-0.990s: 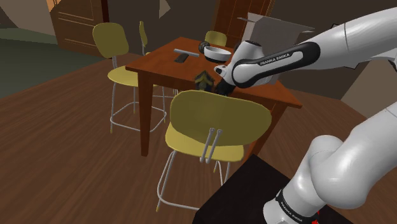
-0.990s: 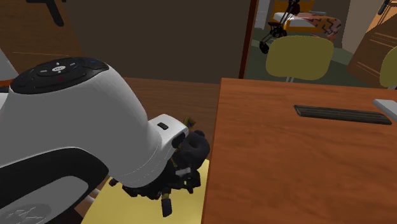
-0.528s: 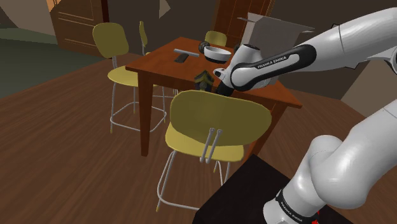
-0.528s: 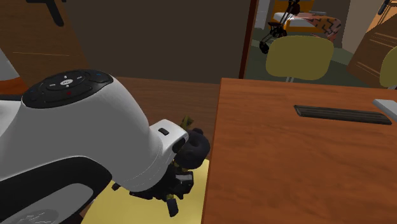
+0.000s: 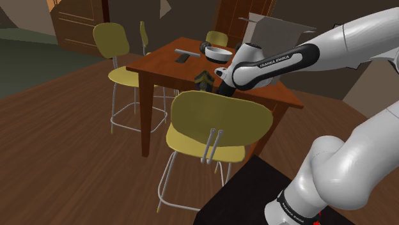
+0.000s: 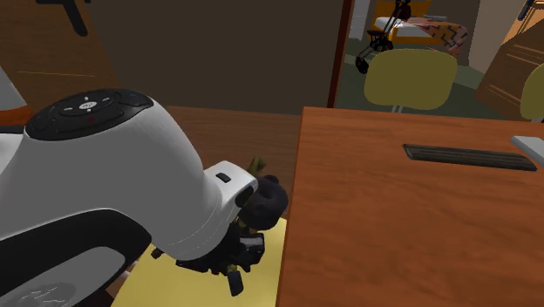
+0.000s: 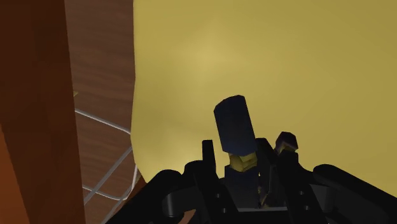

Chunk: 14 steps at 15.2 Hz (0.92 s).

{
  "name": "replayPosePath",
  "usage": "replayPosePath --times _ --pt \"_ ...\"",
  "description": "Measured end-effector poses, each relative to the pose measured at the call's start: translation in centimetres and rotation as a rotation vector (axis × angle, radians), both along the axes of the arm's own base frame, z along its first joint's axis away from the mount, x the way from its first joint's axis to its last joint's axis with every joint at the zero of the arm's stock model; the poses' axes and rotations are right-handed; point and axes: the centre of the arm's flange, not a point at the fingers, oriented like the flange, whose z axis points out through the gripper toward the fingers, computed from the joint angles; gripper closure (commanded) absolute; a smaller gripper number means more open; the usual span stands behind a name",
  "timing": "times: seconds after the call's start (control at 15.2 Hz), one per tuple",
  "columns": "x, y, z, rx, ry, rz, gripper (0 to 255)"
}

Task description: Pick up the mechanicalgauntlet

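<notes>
- Grips the gauntlet (image 7: 235,124), dark blue with a yellow patch, clamped between the black fingers (image 7: 208,153) of the gripper (image 7: 247,151), so nothing is needed beneath it.
- Hangs over the yellow chair seat (image 7: 286,63), just beside the table (image 5: 166,61) edge, touching neither.
- Looks lifted already; probably calls for a steady rise, clear of the chair back (image 5: 220,115), to avoid a knock.

surface: brown wooden table (image 5: 163,66) | on top: white bowl (image 5: 218,54), dark flat slab (image 5: 183,58)
</notes>
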Motion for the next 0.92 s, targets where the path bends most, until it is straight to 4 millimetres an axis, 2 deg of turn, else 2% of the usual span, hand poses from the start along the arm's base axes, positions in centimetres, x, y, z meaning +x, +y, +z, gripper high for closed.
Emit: replayPosePath --times 0.92 --pt "-0.1 -0.1 7.1 0.0 -0.002 0.0 255"
